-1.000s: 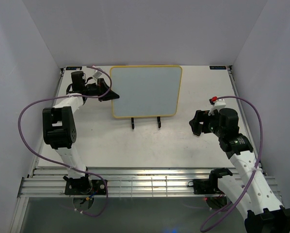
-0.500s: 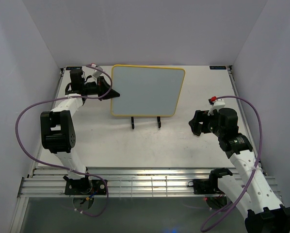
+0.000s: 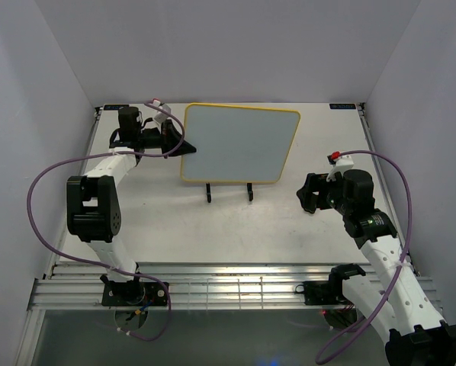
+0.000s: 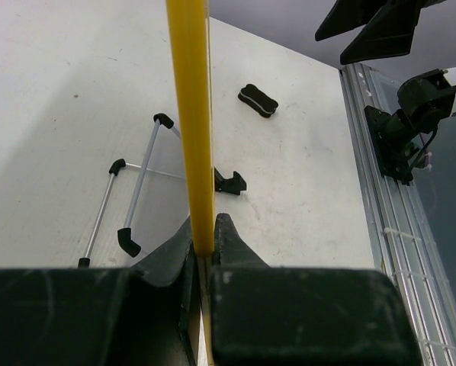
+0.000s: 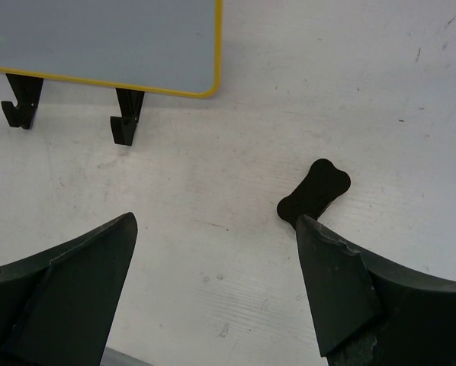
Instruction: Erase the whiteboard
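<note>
Where the whiteboard (image 3: 239, 145) is: upper middle of the top view, held up off the table (image 3: 213, 229) by the left gripper, with two black hooks of the stand showing below it; its face is blank, grey-white inside a thin yellow frame.
Board outline: skewed in the top view, with the upper right corner reaching farthest right.
Left gripper (image 3: 181, 145): clenched on the board's left edge, upper left of the top view. In the left wrist view the gripper (image 4: 203, 229) sits at bottom centre, and the yellow frame of the whiteboard (image 4: 190, 114) rises straight up from between its two fingers, both pressed against it.
Right gripper (image 3: 308, 192): released, holding nothing, right of centre in the top view and well apart from the board. In the right wrist view the gripper (image 5: 214, 225) has its jaws spread wide over bare table.
Eraser (image 5: 314, 190): small black bone-shaped block lying flat, right of centre in the right wrist view, just above the right-hand finger; upper middle of the left wrist view (image 4: 258, 100).
Wire stand (image 4: 136, 191): thin metal legs with black tips, lower left of the left wrist view, beside the frame.
Board corner (image 5: 98, 38): upper left of the right wrist view, stand hooks below it.
</note>
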Motion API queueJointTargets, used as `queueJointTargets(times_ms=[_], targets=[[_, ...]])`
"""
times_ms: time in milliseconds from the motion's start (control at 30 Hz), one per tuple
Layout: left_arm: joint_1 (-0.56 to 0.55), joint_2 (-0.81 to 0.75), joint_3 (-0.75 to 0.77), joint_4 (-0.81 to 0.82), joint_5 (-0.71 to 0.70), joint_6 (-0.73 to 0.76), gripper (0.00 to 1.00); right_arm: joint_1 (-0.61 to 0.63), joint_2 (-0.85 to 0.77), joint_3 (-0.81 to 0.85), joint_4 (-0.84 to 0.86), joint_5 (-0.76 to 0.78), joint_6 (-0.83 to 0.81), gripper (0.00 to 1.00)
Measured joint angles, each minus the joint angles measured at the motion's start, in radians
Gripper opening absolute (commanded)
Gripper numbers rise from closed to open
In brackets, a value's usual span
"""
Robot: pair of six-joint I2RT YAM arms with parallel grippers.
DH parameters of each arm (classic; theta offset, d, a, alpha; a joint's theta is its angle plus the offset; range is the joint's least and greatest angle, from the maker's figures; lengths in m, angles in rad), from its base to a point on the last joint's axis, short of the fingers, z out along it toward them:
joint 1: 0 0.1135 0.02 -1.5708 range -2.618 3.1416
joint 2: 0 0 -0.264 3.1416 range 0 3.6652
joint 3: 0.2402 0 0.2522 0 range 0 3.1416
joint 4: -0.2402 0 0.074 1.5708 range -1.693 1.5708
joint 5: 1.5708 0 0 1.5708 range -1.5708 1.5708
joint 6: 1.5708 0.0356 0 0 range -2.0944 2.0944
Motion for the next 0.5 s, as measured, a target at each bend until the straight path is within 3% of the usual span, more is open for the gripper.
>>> queueJointTargets(times_ms=[267, 500], targets=[[-0.005, -0.017, 0.000, -0.006, -0.008, -0.003, 0.00, 0.004, 0.000, 0.000, 0.000, 0.000, -0.003, 0.90], [-0.028, -0.132, -0.011, -0.012, -0.023, 0.003, 0.00, 0.004, 0.011, 0.000, 0.000, 0.000, -0.003, 0.90]])
